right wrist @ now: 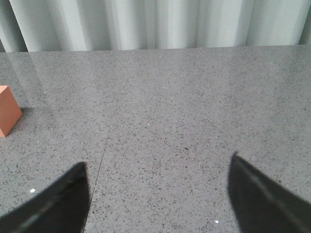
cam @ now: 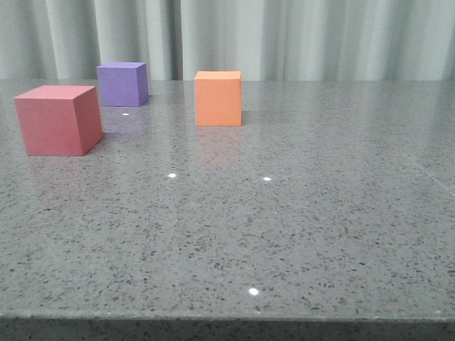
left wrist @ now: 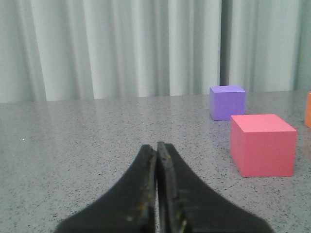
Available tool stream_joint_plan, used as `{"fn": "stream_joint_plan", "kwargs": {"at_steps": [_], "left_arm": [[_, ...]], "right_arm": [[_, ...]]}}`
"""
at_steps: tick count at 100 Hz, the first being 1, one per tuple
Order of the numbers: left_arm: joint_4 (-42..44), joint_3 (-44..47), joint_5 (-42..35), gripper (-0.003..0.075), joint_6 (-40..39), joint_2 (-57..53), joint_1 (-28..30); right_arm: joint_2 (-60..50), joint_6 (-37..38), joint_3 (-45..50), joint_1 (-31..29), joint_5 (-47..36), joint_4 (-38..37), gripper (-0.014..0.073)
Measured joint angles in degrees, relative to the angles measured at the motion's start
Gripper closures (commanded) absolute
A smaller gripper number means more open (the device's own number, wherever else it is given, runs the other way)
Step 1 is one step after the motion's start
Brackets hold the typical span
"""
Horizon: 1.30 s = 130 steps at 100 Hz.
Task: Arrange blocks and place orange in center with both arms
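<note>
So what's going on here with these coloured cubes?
Nothing is being handled right now. Three cubes sit apart on the grey table: a pinkish-red cube nearest on the left, a purple cube behind it, and an orange cube to their right. The left end effector is shut and empty; the right end effector is open, also holding nothing.

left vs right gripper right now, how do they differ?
The left gripper is shut, fingers pressed together; the right gripper is open with a wide gap. Ahead of the left sit the pink cube and purple cube; the right sees only the orange cube at its edge. Both are black and hold nothing.
</note>
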Motion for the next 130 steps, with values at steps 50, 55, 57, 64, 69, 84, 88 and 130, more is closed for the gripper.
{"fn": "stream_joint_plan", "kwargs": {"at_steps": [50,55,57,64,69,84,88,130], "left_arm": [[-0.5,0.0,0.0,0.0741,0.0,0.0,0.0],[-1.4,0.0,0.0,0.0741,0.0,0.0,0.0],[-1.8,0.0,0.0,0.0741,0.0,0.0,0.0],[-3.1,0.0,0.0,0.0741,0.0,0.0,0.0],[-3.8,-0.4,0.0,0.0741,0.0,0.0,0.0],[-4.5,-6.3,5.3,0.0741,0.0,0.0,0.0],[-4.6,-9.5,7.4,0.0741,0.0,0.4,0.0],[-5.0,-47.1,36.1,0.0741,0.0,27.8,0.0]], "right_arm": [[0.0,0.0,0.0,0.0,-1.0,-0.2,0.0662],[0.0,0.0,0.0,0.0,-1.0,-0.2,0.0662],[0.0,0.0,0.0,0.0,-1.0,-0.3,0.0662],[0.0,0.0,0.0,0.0,-1.0,-0.3,0.0662],[0.0,0.0,0.0,0.0,-1.0,-0.4,0.0662],[0.0,0.0,0.0,0.0,-1.1,-0.4,0.0662],[0.0,0.0,0.0,0.0,-1.1,-0.4,0.0662],[0.0,0.0,0.0,0.0,-1.1,-0.4,0.0662]]}}
